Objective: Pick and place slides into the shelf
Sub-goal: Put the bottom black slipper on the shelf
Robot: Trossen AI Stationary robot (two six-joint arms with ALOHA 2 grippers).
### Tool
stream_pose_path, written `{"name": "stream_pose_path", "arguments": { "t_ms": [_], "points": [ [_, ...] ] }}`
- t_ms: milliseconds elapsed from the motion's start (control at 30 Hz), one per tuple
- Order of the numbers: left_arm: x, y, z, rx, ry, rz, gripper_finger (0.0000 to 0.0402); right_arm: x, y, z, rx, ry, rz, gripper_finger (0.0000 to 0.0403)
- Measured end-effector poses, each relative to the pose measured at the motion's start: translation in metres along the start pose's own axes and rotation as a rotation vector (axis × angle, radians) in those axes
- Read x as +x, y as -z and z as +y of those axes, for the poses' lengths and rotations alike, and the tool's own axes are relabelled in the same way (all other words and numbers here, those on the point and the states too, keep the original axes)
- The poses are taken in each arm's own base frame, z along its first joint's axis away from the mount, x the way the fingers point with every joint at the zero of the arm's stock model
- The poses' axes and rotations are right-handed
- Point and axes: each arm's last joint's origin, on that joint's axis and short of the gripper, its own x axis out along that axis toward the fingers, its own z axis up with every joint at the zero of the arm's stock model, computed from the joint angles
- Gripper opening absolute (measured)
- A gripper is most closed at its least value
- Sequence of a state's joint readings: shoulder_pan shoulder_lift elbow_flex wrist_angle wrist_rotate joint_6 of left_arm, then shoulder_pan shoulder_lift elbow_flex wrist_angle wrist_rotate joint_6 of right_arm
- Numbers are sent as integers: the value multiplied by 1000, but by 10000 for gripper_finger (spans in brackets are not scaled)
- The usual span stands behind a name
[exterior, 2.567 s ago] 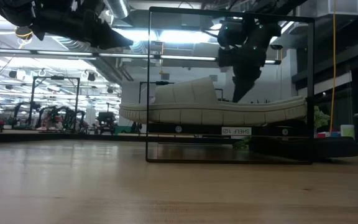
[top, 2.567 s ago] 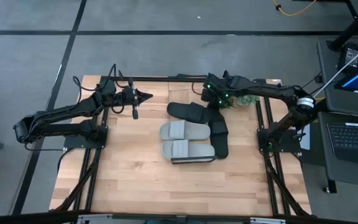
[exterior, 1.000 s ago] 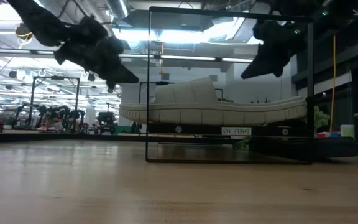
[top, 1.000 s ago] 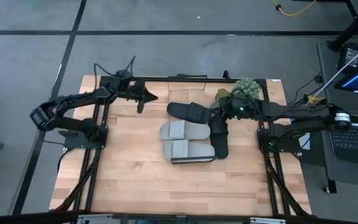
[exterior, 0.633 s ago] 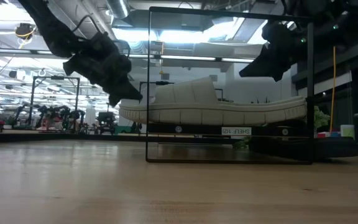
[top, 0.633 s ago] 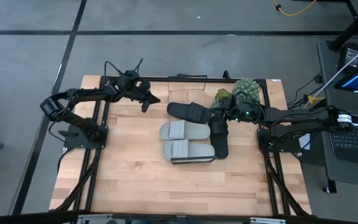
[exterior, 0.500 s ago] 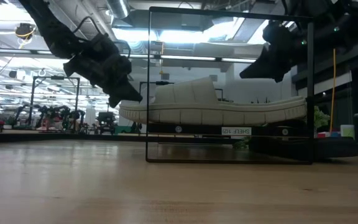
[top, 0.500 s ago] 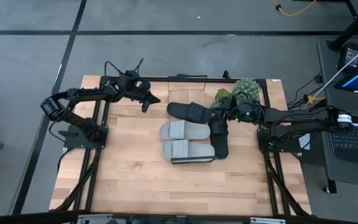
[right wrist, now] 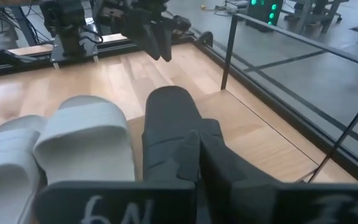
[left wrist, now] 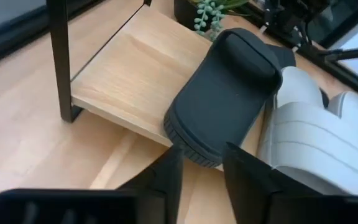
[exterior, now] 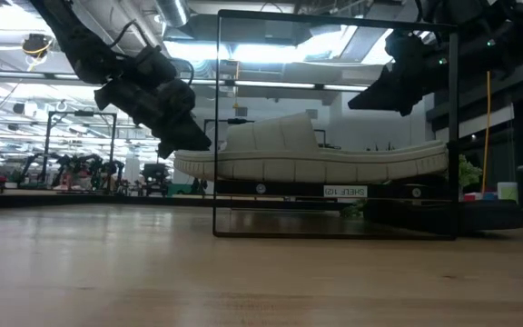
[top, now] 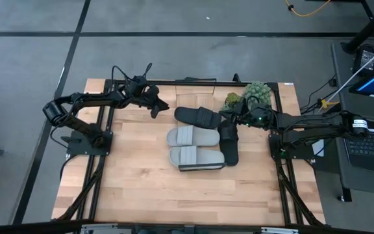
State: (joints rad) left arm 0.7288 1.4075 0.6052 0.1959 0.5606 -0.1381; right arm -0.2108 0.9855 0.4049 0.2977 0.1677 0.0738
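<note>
The shelf (left wrist: 123,74) is a light wood plank on thin black legs. A black slide (top: 199,117) lies sole down on it, one end (left wrist: 194,140) jutting past the plank's edge. Two light grey slides (top: 190,136) (top: 197,157) lie side by side beside it, and a second black slide (top: 230,146) lies to their right. My left gripper (left wrist: 202,152) hovers open just short of the first black slide's jutting end, touching nothing. My right gripper (right wrist: 196,134) hangs shut above that slide's other end.
A green potted plant (top: 252,94) stands at the table's far right, just behind my right arm. Black frame rails (top: 274,149) run along the table's sides. A laptop (top: 369,140) sits off the table to the right. Bare wood (top: 174,195) fills the near half.
My left gripper has come down and moved toward the table's right edge, closer to the first black slide's jutting end. My right gripper has risen a little and tipped from pointing downward to nearly level. No slide has moved.
</note>
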Motion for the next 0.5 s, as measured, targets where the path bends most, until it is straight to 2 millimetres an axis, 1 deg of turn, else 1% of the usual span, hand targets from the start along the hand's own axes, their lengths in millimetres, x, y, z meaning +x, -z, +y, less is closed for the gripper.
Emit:
{"name": "stream_pose_path", "arguments": {
  "t_ms": [100,200,300,400,500],
  "points": [
    [2,1,0,-64,0,7,127,0,0,0,0,0,0,20],
    [4,3,2,-160,-11,17,136,0,0,0,-2,0,0,20],
    [10,9,7,-251,-38,47,136,0,0,0,-4,0,1,17],
    [18,15,13,-272,-43,68,134,0,0,0,-4,0,1,11],
    [26,17,18,-305,-33,50,134,0,0,0,-4,0,1,8]
  ]
}}
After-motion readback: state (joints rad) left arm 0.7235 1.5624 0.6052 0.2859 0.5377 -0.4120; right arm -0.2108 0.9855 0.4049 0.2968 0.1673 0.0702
